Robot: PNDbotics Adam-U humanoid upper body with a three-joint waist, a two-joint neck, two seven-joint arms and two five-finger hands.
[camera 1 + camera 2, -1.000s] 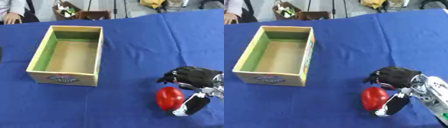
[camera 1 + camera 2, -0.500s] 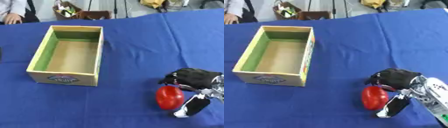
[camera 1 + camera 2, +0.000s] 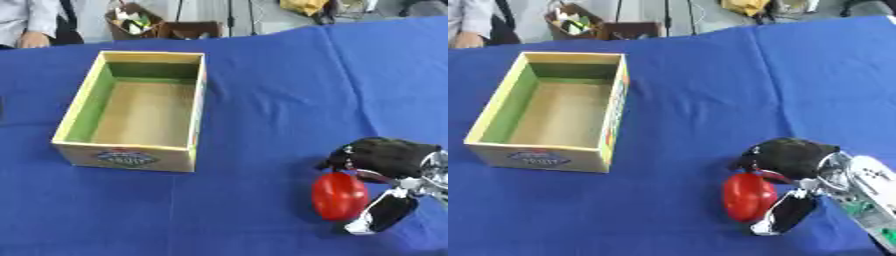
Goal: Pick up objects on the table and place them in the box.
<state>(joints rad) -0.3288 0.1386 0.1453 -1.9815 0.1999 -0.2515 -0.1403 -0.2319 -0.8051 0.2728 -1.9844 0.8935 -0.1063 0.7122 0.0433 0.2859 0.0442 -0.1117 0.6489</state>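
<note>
A glossy red rounded object (image 3: 339, 196) lies on the blue tablecloth at the lower right. My right hand (image 3: 389, 156) comes in from the right edge. Its black fingers curl over the top of the red object, and its thumb (image 3: 383, 219) lies against the object's lower right side. The object rests on the cloth between fingers and thumb. An open wooden box (image 3: 138, 109) with green inner walls and a label on its near side stands at the left with nothing inside. My left hand shows in neither view.
The blue table (image 3: 262, 80) stretches to the far edge. Beyond it a brown crate (image 3: 140, 20) holds clutter, and a person's hand (image 3: 33, 40) rests at the far left. A small dark shape (image 3: 2, 107) shows at the left edge.
My right hand's thumb has sunk slightly along the red object's side. The object and the box have not moved.
</note>
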